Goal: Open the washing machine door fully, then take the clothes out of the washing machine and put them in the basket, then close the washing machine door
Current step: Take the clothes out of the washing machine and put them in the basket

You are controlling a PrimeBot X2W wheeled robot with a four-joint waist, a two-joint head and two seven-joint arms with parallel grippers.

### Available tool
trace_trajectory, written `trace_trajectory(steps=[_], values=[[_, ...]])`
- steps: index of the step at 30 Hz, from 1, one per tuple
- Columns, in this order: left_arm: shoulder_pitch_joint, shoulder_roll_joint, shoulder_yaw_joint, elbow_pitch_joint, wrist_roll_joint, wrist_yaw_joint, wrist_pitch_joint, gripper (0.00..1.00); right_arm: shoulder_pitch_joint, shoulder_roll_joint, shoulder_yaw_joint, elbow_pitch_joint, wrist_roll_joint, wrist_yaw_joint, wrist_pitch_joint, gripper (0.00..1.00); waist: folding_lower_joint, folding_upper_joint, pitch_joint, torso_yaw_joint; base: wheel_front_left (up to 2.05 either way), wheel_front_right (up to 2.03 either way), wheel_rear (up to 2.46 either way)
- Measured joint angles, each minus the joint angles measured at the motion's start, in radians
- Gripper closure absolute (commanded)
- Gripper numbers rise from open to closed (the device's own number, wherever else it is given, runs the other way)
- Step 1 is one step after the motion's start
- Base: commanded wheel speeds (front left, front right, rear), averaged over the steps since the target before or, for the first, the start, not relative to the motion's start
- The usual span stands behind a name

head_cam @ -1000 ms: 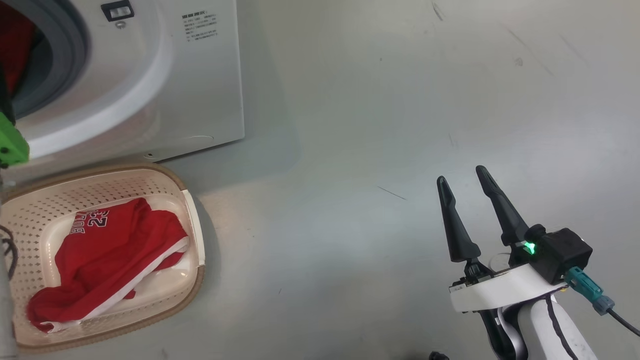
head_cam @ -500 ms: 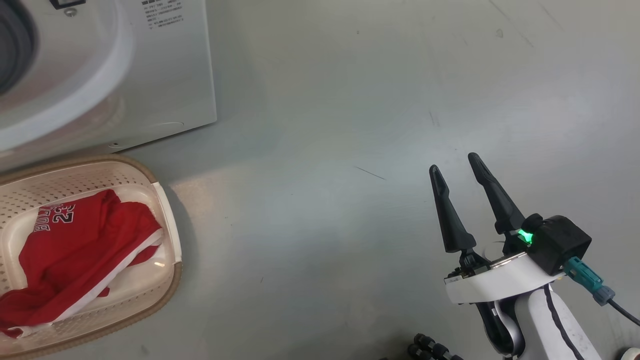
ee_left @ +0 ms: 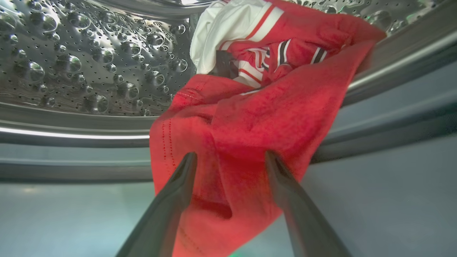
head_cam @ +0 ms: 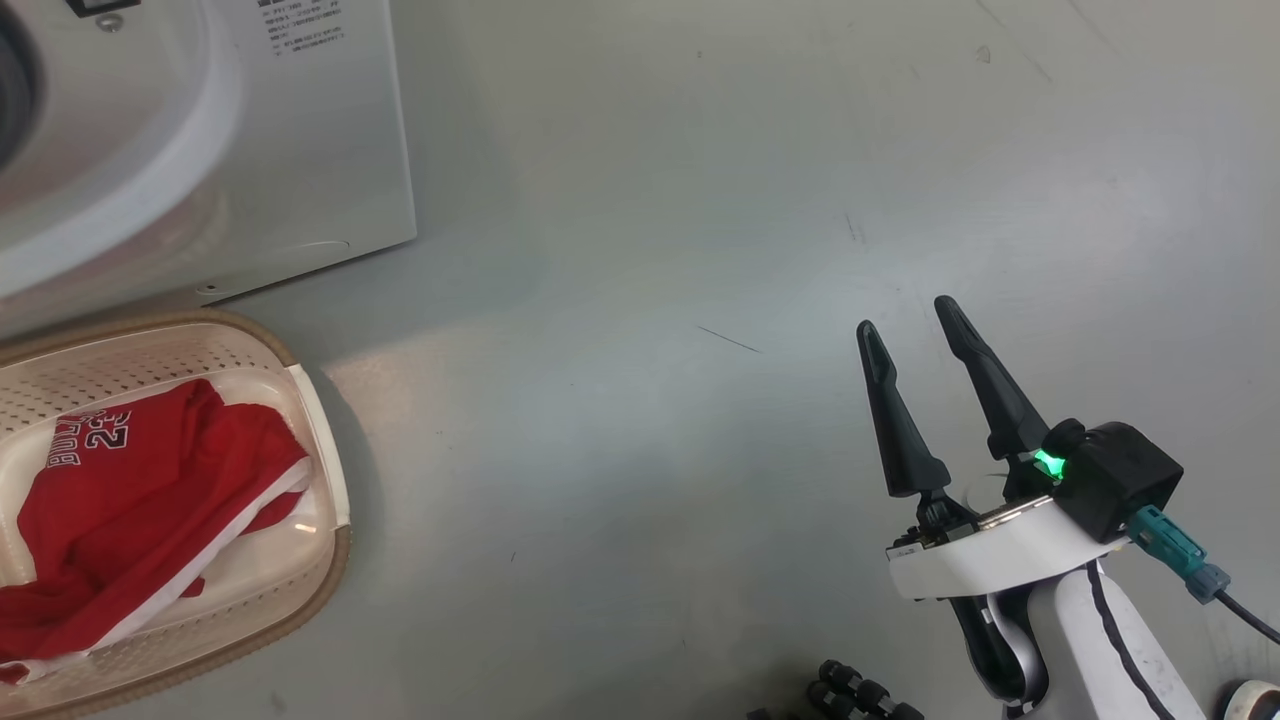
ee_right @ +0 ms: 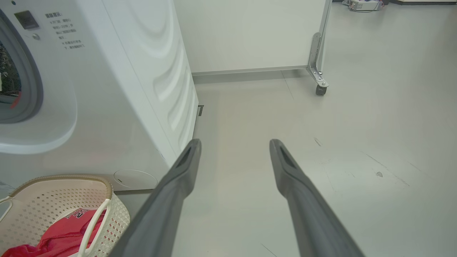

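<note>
— Since a second ago the head camera swings right: the big white front-loading washing machine (head_cam: 300, 130) and the cream perforated plastic basket (head_cam: 150, 362) slide leftward.
— And the left end effector (ee_left: 230, 154)?
— Spread wide, straddling the bright red, white-trimmed clothes (ee_left: 271, 107) draped over the perforated steel drum (ee_left: 71, 53) lip. Push deeper so a thick fold sits between, then close; a thin edge could slip. The right end effector (head_cam: 905, 313) hangs wide over the grey floor (head_cam: 650, 250), holding nothing.

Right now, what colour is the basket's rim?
Brown, woven-look rim; head view shows it best.
</note>
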Motion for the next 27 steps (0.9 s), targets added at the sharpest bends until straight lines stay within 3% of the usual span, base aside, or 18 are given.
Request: trace_trajectory(steps=[17, 20, 27], values=[[-0.061, 0.015, 0.035, 0.106, -0.016, 0.022, 0.053, 0.0, -0.006, 0.001, 0.016, -0.001, 0.019, -0.003, 0.0, 0.0, -0.0001, 0.0, 0.008, -0.018, 0.0, 0.0, 0.0], [-0.07, 0.015, 0.033, 0.117, -0.028, 0.022, 0.06, 1.0, -0.008, 0.001, 0.016, -0.002, 0.019, -0.01, 0.0, 0.0, 0.0, 0.0, 0.008, -0.018, 0.0, 0.0, 0.0], [-0.082, 0.007, 0.025, 0.136, -0.03, 0.016, 0.058, 1.0, -0.016, 0.001, 0.016, -0.003, 0.019, -0.01, 0.0, 0.0, 0.0, 0.0, 0.006, -0.013, 0.0, 0.0, 0.0]])
